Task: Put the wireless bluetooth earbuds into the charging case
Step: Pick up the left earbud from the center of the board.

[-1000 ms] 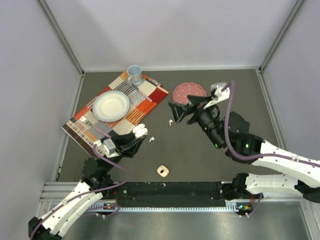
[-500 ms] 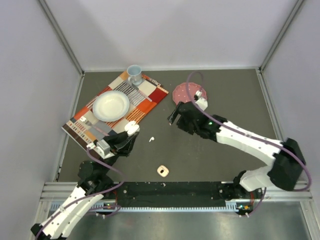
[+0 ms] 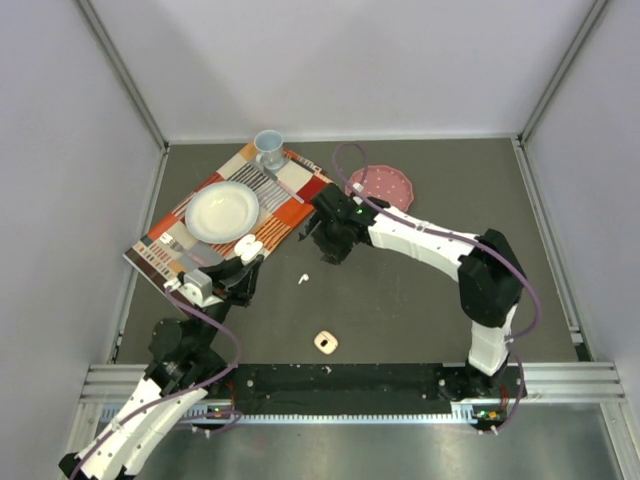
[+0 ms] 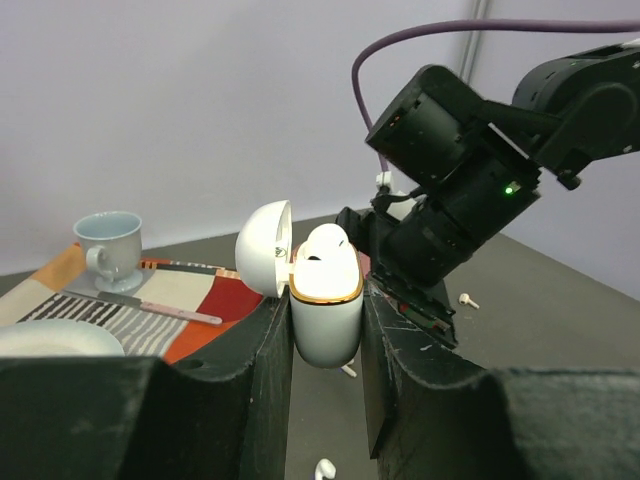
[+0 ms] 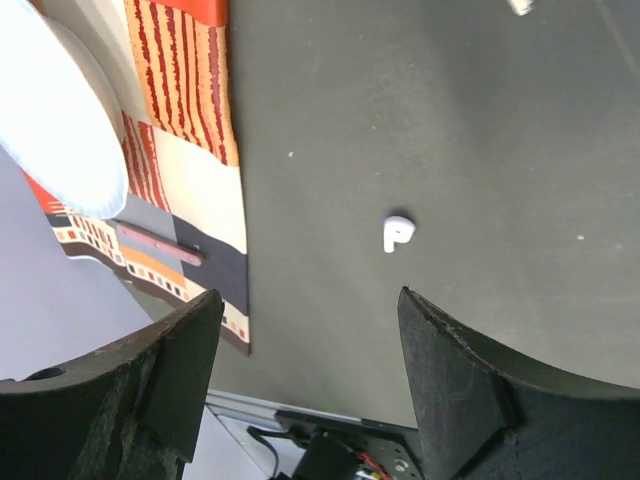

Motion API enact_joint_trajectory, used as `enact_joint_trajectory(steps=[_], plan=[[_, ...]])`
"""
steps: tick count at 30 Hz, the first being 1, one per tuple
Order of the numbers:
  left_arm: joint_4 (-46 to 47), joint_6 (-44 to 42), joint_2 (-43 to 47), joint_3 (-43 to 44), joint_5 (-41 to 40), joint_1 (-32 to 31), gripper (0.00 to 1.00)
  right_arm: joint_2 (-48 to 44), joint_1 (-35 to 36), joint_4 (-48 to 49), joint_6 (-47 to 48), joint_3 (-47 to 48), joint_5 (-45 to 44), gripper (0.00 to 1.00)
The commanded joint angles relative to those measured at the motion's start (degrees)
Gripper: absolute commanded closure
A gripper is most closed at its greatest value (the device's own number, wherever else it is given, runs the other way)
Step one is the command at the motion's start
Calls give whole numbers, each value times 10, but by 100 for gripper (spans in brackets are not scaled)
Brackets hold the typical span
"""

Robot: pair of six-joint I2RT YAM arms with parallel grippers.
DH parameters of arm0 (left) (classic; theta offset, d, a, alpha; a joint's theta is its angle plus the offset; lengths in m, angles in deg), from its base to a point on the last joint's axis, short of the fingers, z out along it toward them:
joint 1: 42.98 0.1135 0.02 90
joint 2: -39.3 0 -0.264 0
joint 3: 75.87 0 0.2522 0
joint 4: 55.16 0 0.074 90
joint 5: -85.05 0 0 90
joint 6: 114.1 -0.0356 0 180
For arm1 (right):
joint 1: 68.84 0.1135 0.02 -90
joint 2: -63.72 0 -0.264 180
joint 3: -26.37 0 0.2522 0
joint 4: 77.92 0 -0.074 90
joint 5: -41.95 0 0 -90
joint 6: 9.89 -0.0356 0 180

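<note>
So: in the last second the right arm has swung left, from beside the pink plate (image 3: pixel 385 183) over to the placemat's (image 3: pixel 290 215) right edge. The right gripper (image 5: pixel 307 300) now hangs just off that edge, jaws apart, nothing between them. Its wrist view looks down on a loose bud (image 5: pixel 397 232) lying on bare table just right of the placemat, roughly between the fingers. A second loose bud (image 5: pixel 520 6) lies further from the placemat, at the top edge of that view.

The left gripper (image 4: pixel 327 300) has pulled back meanwhile. It was off the placemat's near right corner and is now over that corner. It's still clamped narrow on the case (image 4: pixel 325 330), which is upright with its lid (image 4: pixel 262 248) flipped open. One seated bud (image 4: pixel 325 248) looks to be in already; I can't see the other socket.

The loose bud by the placemat hasn't moved. A small peach square (image 3: pixel 325 342) sits well off the placemat, toward the rail.

My read: this is the approach for the next pick. The right arm is lined up and needs to drop, close on the bud, then carry it to the held case.

Risks:
- The bud is tiny and lying flat, so it's easy to flick away.
- Both arms are now crowded near the placemat's right edge.
</note>
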Motion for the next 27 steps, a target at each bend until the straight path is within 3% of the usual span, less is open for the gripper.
enact_joint_trajectory(steps=[1,11,27], plan=[[-31,-8,28,41,-15,1,100,52,3,-66,-33,73,43,29],[-29,-8,29,39,-13,1,100,108,10,-133,-85,105,58,38],[-33,-4,33,34,-26,0,100,191,14,-182,-82,178,94,45]])
